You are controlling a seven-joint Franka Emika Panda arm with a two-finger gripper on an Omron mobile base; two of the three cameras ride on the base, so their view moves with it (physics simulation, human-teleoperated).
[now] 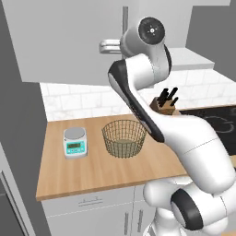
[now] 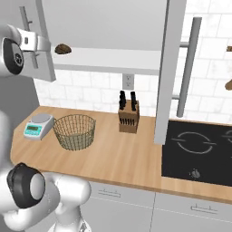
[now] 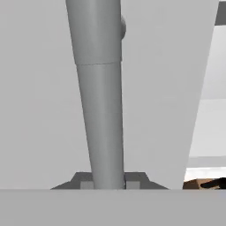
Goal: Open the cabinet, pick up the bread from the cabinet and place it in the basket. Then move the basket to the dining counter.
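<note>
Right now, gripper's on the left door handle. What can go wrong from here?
1. The gripper pinches the handle near one end; it may slip along the bar as the left door swings.
2. The bread sits at the shelf edge beside that door; a jolt might roll it off.
3. The right door already stands open, but clear of the arm.

counter (image 2: pixel 118 158) | scale (image 2: pixel 38 125), basket (image 2: pixel 74 131), knife block (image 2: pixel 128 118) | shelf (image 2: pixel 113 59): bread (image 2: pixel 63 49)
</note>
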